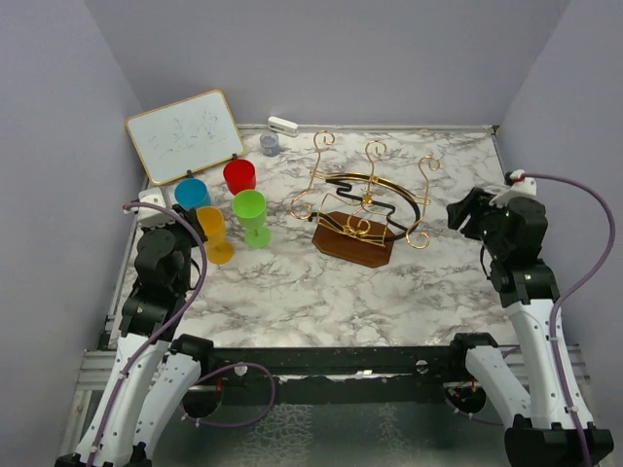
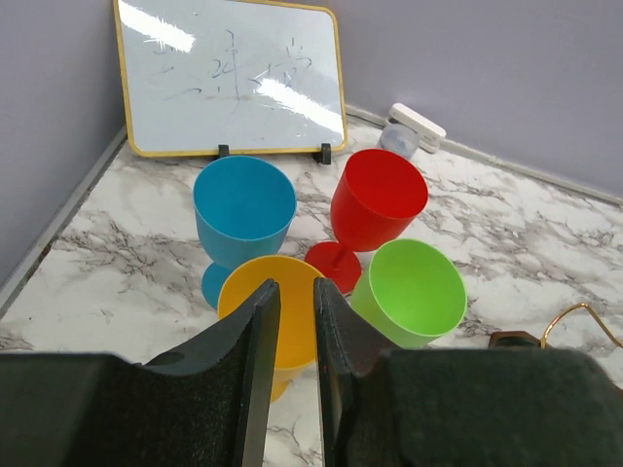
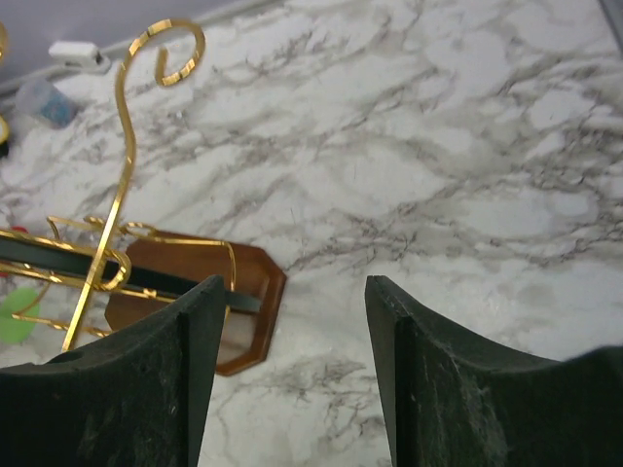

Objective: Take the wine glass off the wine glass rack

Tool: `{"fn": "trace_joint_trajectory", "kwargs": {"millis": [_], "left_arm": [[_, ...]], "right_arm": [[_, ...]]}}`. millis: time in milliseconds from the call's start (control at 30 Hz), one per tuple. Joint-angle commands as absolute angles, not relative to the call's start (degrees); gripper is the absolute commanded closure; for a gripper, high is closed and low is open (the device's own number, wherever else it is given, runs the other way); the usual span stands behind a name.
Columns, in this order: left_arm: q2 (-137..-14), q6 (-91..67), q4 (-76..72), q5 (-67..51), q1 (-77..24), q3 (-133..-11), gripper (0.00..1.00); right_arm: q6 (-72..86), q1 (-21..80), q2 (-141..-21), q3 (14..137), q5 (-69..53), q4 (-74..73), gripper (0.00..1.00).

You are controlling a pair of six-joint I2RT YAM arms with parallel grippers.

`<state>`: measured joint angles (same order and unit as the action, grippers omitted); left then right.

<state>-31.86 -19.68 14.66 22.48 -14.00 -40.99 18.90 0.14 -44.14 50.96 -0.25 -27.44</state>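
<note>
The wine glass rack [image 1: 365,209], gold wire on a dark wooden base [image 1: 352,243], stands mid-table with no glass on its hooks. It also shows in the right wrist view [image 3: 122,195]. Four plastic wine glasses stand upright left of it: yellow [image 1: 214,233], green [image 1: 250,209], red [image 1: 239,175] and blue [image 1: 192,193]. My left gripper [image 2: 290,284] hangs above and in front of the yellow glass [image 2: 239,297], its jaws a narrow gap apart with nothing between them. My right gripper [image 3: 295,287] is wide open and empty, right of the rack [image 1: 459,212].
A small whiteboard [image 1: 185,134] leans on the back left wall. A white eraser [image 1: 282,125] and a small grey jar [image 1: 270,144] lie at the back edge. Purple walls close in the marble table [image 1: 428,292] on three sides.
</note>
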Motion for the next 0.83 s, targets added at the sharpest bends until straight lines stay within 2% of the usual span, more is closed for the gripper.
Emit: {"fn": "trace_joint_trajectory", "kwargs": {"millis": [0,167,433,500,633,800], "left_arm": [[-31.4,-20.5,14.9,21.6,-14.0,-40.3,0.76],[-33.1,-20.8,15.5,19.6,-14.0,-40.9,0.76],[-32.6,-21.0,15.6,19.2,-14.0,-40.7,0.76],[-32.7,-21.0,15.6,19.1,-14.0,-40.7,0.76],[-33.3,-21.0,15.6,18.5,-14.0,-40.8,0.76],[-33.5,-20.9,15.7,18.5,-14.0,-40.8,0.76]], "right_arm": [[21.5,0.2,-39.3,42.7,-7.0,-24.1,0.4],[24.5,0.3,-35.0,38.7,-1.3,-25.7,0.37],[24.4,0.3,-29.8,38.3,-0.3,-25.7,0.34],[24.5,0.3,-30.0,38.2,0.5,-26.1,0.38],[25.0,0.3,-31.7,38.6,2.1,-26.7,0.51],[24.8,0.2,-31.5,38.4,4.5,-26.3,0.51]]}}
